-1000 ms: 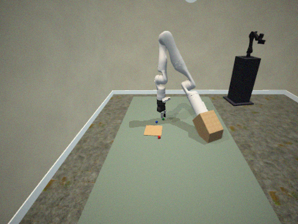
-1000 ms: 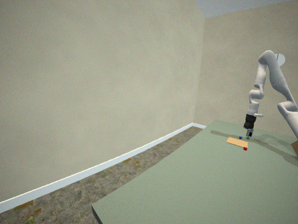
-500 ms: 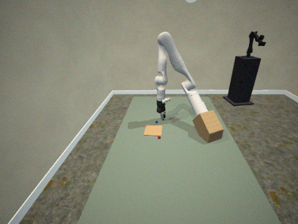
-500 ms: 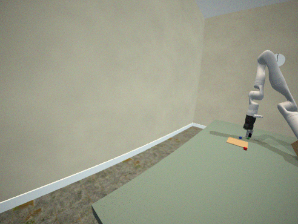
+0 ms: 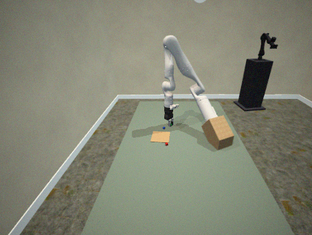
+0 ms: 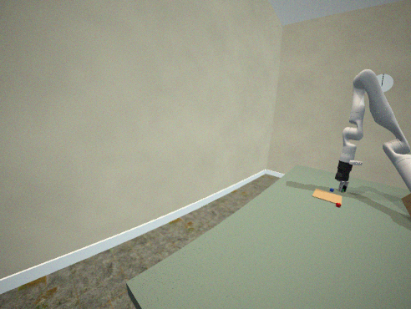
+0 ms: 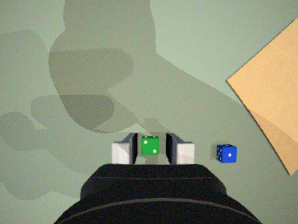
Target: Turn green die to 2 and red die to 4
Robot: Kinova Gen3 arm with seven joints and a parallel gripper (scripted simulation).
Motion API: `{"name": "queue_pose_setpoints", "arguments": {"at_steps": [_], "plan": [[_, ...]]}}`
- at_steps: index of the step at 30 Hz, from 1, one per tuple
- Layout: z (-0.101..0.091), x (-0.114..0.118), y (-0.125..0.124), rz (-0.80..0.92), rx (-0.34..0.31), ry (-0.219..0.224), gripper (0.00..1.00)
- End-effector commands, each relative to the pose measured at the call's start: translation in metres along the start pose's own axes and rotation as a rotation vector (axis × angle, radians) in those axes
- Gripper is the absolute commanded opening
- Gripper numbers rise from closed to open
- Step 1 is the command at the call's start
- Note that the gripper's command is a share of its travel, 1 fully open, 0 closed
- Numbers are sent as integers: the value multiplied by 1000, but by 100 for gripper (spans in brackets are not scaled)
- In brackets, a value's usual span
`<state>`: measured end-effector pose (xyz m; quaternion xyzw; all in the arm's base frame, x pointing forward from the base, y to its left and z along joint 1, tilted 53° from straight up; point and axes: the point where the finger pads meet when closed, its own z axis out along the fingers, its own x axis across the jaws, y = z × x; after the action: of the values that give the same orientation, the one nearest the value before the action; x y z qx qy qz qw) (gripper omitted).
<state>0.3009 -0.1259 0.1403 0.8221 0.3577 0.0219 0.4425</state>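
Observation:
The green die (image 7: 149,145) (image 5: 170,125) (image 6: 343,189) lies on the table cloth, off the mat. My gripper (image 7: 151,143) (image 5: 170,123) (image 6: 342,188) points straight down with one finger on each side of the die. A small gap shows beside the die, so the gripper is open. The blue die (image 7: 226,153) (image 5: 163,127) (image 6: 332,189) lies just beside it, also off the mat. The red die (image 5: 166,144) (image 6: 338,205) lies off the mat by its near right corner. The tan mat (image 5: 160,137) (image 6: 325,195) (image 7: 273,90) lies flat with nothing on it.
A large cardboard-coloured box (image 5: 218,131) stands tilted to the right of the mat, at the arm's base. A black pedestal (image 5: 255,84) with a dark arm stands on the floor at the far right. The green table cloth (image 5: 177,190) runs toward the front.

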Motion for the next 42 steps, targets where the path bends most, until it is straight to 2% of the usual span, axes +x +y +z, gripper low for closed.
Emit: {"name": "queue_pose_setpoints", "arguments": {"at_steps": [1, 37, 38, 42], "plan": [[1, -2, 0, -1, -3, -6, 64], [1, -2, 0, -1, -3, -6, 64], [1, -2, 0, -1, -3, -6, 34], [1, -2, 0, -1, -3, -6, 34]]}}
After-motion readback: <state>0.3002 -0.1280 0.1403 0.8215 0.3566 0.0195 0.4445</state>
